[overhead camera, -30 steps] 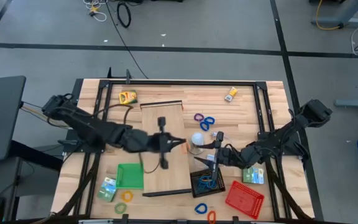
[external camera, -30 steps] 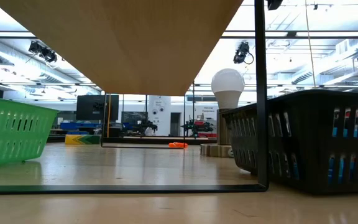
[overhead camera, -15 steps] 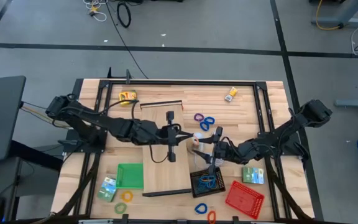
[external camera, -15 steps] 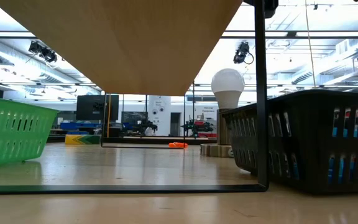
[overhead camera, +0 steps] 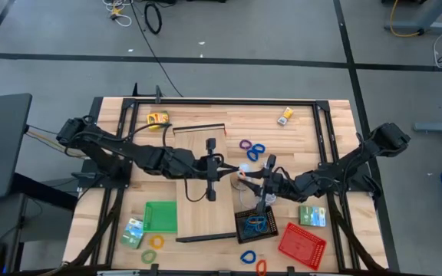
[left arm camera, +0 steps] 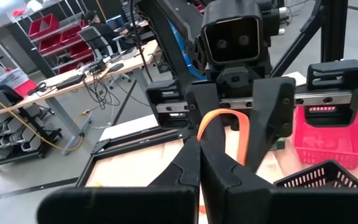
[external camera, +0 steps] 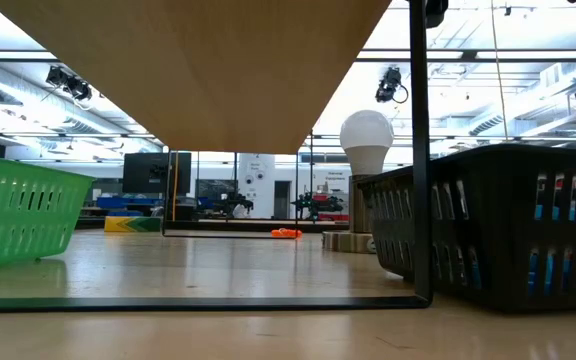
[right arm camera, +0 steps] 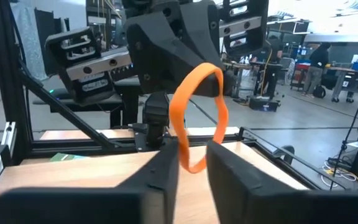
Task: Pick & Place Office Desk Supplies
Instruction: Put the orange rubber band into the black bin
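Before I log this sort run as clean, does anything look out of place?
A white light bulb stands mid-table by the black mesh tray, odd among desk supplies. Otherwise both grippers, left gripper and right gripper, meet on an orange band.

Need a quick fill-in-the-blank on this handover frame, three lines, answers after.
1. The band between the left gripper and the right gripper is coloured ___.
2. The left gripper is ___ on the band.
3. In the high view, the mesh tray closest to the right gripper is coloured ___.

Missing words: orange; shut; black.
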Robot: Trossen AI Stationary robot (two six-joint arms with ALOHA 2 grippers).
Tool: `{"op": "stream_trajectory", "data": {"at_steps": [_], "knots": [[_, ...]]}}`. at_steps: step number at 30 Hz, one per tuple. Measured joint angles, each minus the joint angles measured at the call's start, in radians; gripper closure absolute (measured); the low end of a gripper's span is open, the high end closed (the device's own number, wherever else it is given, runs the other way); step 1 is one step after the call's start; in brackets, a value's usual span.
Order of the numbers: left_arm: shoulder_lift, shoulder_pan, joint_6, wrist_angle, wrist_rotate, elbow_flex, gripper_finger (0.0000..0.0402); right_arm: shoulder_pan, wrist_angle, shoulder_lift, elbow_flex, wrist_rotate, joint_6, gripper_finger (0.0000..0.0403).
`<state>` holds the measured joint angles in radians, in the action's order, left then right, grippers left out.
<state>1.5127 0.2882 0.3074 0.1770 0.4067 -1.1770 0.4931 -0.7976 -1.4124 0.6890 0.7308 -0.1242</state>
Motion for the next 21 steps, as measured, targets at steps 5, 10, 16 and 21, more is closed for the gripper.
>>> {"op": "stream_trajectory", "data": {"at_steps": [5,10,16,21], "knots": [[0.000,0.000,0.000,0.002,-0.013,0.000,0.0401,0.000,0.000,0.000,0.000,0.000,-0.012,0.0388],[0.000,0.000,0.009,0.002,-0.016,0.000,0.0401,0.000,0.000,0.000,0.000,0.000,-0.018,0.0398],[0.000,0.000,0.010,-0.001,-0.027,0.000,0.0401,0.003,0.021,0.000,0.000,0.000,-0.022,0.0401],[0.000,0.000,0.009,-0.001,-0.053,0.000,0.0401,0.018,0.033,0.000,0.000,0.000,-0.018,0.0401]]}}
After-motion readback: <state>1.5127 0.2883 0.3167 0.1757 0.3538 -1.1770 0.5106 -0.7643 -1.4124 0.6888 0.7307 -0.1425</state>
